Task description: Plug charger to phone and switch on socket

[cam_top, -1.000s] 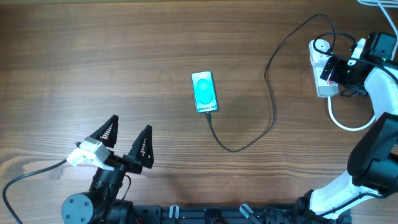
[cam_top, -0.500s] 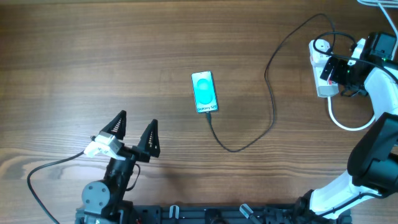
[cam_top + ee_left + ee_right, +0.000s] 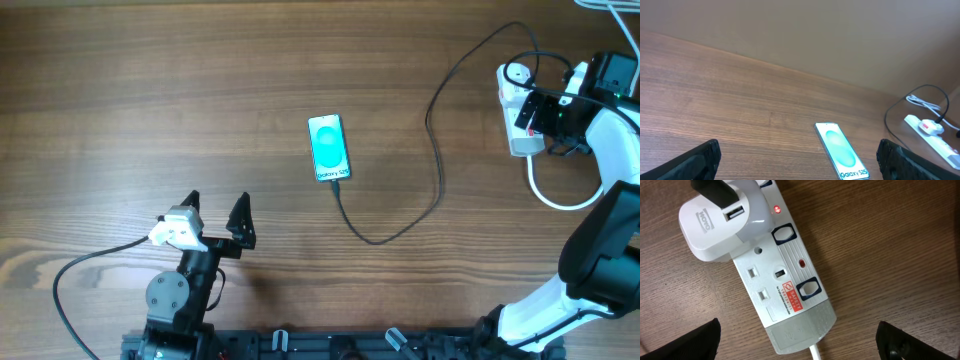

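Two things stand out from the last second: the left arm has drawn back toward its base at the near edge of the desk (image 3: 150, 90), and the right arm has not moved from its place over the socket (image 3: 785, 285). The left pincer (image 3: 216, 203) has its fingers spread and grips nothing; from overhead they look closer together than a second ago, though that may only be the arm tilting up as it folds in. Its wrist camera looks out over the phone (image 3: 329, 148), which lies face up mid-desk, well apart from both arms. The charger (image 3: 437, 170) runs as a thin black line from the phone's near end, curves across the desk and reaches its white plug (image 3: 722, 220), which is seated in the socket at the far right. The right pincer (image 3: 532, 115) hovers just above the strip with its fingers wide at the edges of its own view, holding nothing. Beside the plug a small red lamp (image 3: 776, 209) glows, while the next lamp (image 3: 801, 263) along the strip looks dull. I judge the cable to be in the phone and the switch on, so the left arm's retreat reads as a return to rest with the task all but finished.
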